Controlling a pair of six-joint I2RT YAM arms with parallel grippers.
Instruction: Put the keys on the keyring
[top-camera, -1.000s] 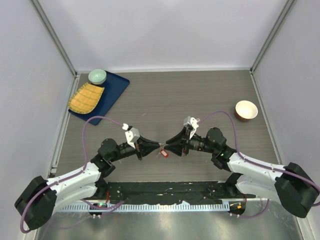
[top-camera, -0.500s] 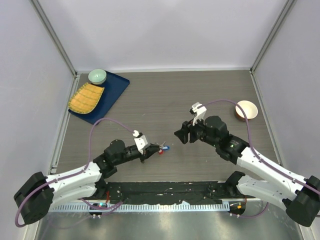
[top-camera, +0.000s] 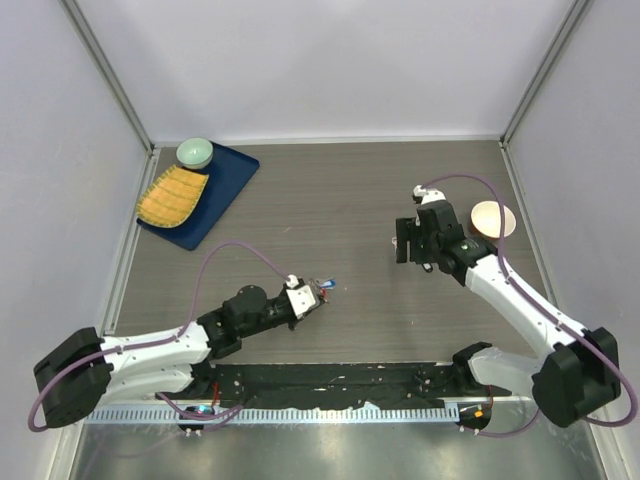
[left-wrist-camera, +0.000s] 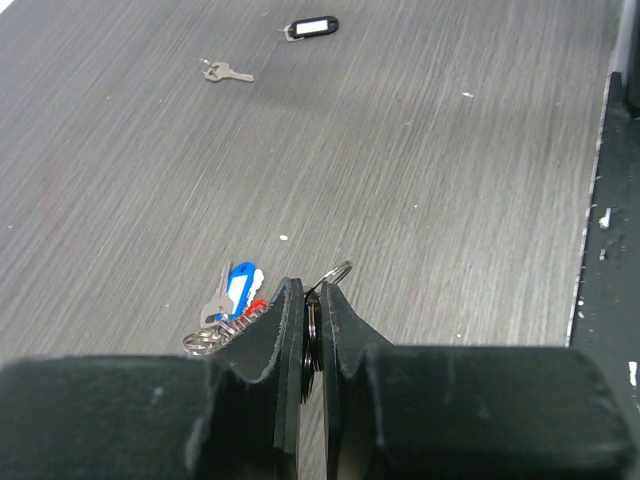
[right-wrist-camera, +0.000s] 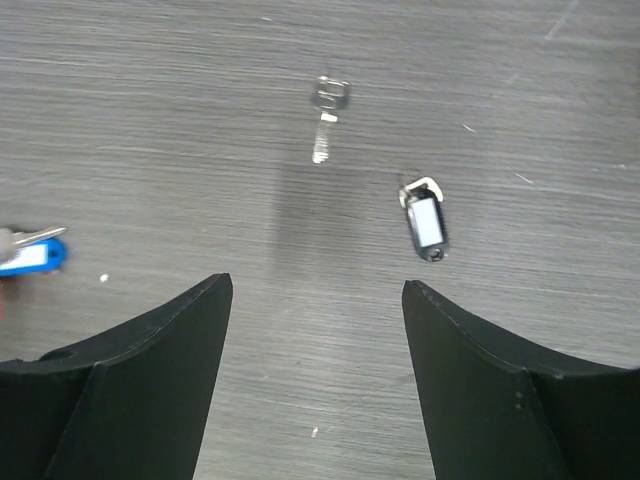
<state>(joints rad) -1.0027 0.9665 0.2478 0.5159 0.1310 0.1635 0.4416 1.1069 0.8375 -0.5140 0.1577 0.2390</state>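
**A:** Keyring (left-wrist-camera: 212, 338), where is it?

**B:** Near the middle of the worktop (top-camera: 300, 200), held by the left pincer (left-wrist-camera: 305, 292). Its jaws are almost closed on a metal ring (left-wrist-camera: 338, 271). The blue tag (left-wrist-camera: 238, 286) and a red piece (left-wrist-camera: 256, 304) lie just beside the fingers.

**A:** And the silver key (right-wrist-camera: 326, 110)?

**B:** It lies loose, farther off, near the black fob (right-wrist-camera: 424, 222). The right pincer (right-wrist-camera: 318, 288) hangs above both, jaws wide apart, gripping nothing.

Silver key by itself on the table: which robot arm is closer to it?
Right. The right fingers hang open with the silver key just ahead. The left fingers are far off, pinching the keyring.
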